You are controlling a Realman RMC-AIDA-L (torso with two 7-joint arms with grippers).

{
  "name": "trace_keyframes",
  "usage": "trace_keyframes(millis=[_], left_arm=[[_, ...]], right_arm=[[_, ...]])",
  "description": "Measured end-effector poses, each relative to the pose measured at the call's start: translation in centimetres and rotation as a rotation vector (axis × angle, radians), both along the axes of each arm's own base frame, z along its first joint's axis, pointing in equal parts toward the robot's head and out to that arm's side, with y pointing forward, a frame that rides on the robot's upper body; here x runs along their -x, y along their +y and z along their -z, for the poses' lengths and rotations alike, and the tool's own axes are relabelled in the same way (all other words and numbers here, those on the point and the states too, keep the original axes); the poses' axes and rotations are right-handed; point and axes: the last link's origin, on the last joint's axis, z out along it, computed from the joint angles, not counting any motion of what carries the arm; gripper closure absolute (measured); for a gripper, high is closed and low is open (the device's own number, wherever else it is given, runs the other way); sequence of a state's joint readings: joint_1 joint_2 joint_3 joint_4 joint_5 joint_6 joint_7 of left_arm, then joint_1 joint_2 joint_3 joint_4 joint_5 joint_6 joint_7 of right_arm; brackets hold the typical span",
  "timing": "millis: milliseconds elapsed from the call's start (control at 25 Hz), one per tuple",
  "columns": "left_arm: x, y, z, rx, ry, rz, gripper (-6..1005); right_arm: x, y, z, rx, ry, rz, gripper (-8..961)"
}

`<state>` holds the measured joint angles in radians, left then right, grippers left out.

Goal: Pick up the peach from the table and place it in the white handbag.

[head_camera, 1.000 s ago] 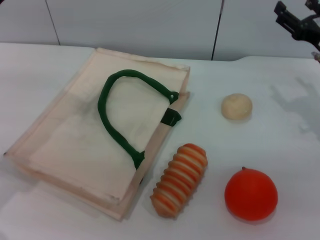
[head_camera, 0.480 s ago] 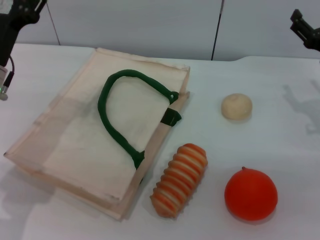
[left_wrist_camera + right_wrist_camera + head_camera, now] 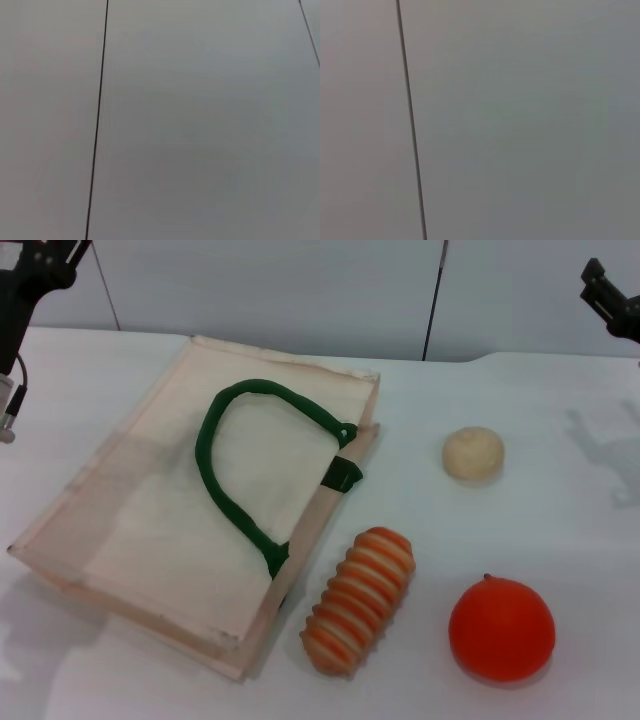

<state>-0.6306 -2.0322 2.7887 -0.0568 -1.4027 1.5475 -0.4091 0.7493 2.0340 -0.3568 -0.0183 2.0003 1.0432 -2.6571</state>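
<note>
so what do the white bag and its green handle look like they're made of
The white handbag looks like matte cream fabric, maybe canvas: it lies flat with soft creases and stitched edges. Its green handle looks like thick rope or a padded cord, round and bending in a loose loop. The weave is too fine to see.

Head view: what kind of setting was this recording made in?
Probably a lab or test bench, not a home: a plain white table against a bare grey panelled wall, with staged props laid out: a white handbag, an orange fruit and a striped bread-like toy.
</note>
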Motion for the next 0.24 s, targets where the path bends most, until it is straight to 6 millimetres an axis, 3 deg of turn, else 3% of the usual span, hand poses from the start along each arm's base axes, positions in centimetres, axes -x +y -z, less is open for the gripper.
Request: trace_keyframes(millis=[240], left_arm=[[-0.15,0.46,0.47,0.033,0.008,-0.009,108]], right_arm=[[-0.03,-0.01,0.00,-0.001,0.000,0.001,59]])
